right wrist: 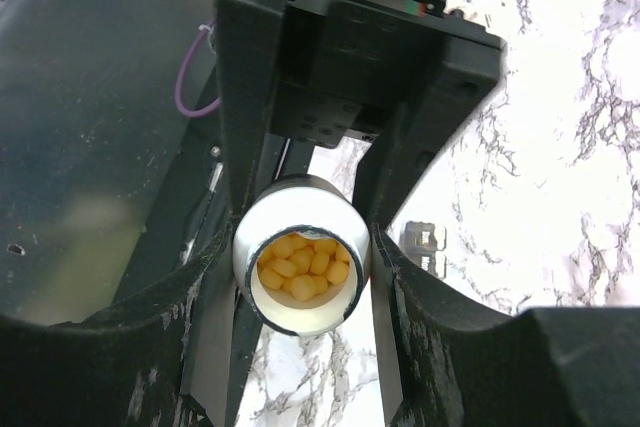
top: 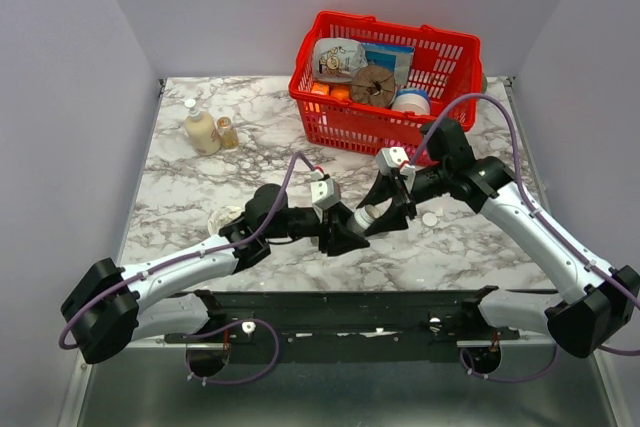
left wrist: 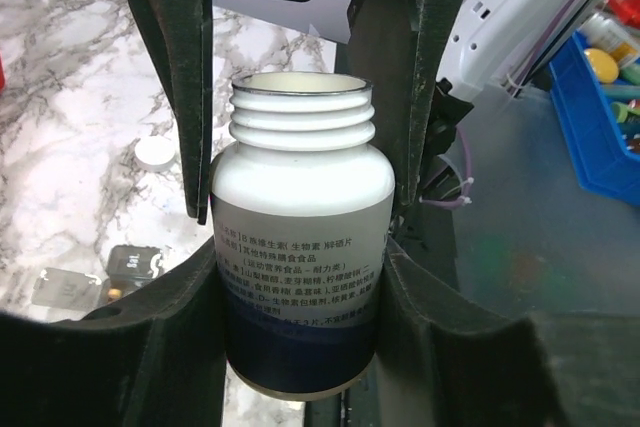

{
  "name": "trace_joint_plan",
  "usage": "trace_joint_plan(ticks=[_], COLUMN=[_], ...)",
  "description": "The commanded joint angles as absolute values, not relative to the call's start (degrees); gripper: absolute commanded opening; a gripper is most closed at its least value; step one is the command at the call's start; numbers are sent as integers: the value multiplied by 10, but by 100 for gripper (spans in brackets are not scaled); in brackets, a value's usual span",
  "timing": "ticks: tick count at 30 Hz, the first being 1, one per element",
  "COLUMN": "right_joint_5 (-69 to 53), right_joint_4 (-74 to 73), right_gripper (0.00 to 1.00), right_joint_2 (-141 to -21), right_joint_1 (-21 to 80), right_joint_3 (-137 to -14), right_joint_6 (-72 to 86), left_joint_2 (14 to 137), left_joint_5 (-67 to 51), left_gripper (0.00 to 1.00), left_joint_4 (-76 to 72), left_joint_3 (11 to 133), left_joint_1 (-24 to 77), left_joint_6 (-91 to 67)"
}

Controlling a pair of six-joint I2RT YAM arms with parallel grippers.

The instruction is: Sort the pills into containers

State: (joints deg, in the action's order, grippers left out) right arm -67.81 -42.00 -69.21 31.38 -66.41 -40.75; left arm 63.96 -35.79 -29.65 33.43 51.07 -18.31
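Right, nearest the counter's (top: 470, 247) front edge the two arms reach in and meet over the middle. The left gripper (top: 352, 229) is clamped on the body of a white pill bottle (left wrist: 300, 247), its fingers (left wrist: 150, 347) pressed against both sides of the printed label. And the right gripper (top: 386, 213) comes in from the opposite side, pinching the same bottle up by its threaded neck. So it's held off the counter between the pair. The bottle has no lid on, and the right wrist view looks straight into the mouth: yellow pills (right wrist: 305, 262) heaped inside. Under the grippers, a small part of the dark grey containers (left wrist: 130, 262) peeks out beside the fingers, lying on the marble; the rest is hidden. Just to the right of it sits a white cap (top: 430, 218), flat on the counter. Further back, two small bottles (top: 203, 132) stand near the far left corner. And at the back, just right of the middle, there's the red basket (top: 345, 122), packed with goods.
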Motion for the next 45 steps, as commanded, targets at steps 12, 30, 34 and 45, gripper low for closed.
trace_joint_plan(ticks=[12,30,34,45], right_joint_5=[-671,-584,-598,-600], right_joint_4=[-390,-257,-239,-218], right_gripper=[100,100,100,100], right_joint_2=[-664,-573,-574,-585], right_joint_1=[256,55,39,20], right_joint_3=[-704,-535,-526,-503], right_joint_6=[-340,-261,-248,-241], left_joint_2=[600,454,523,506], left_joint_5=[-319,-271,-268,-359], left_gripper=[0,0,0,0], left_joint_4=[-113,-735,-958,-886], left_joint_3=[359,237,323,419], left_joint_1=[497,413,410,349], left_joint_6=[-68,-325,-468,-490])
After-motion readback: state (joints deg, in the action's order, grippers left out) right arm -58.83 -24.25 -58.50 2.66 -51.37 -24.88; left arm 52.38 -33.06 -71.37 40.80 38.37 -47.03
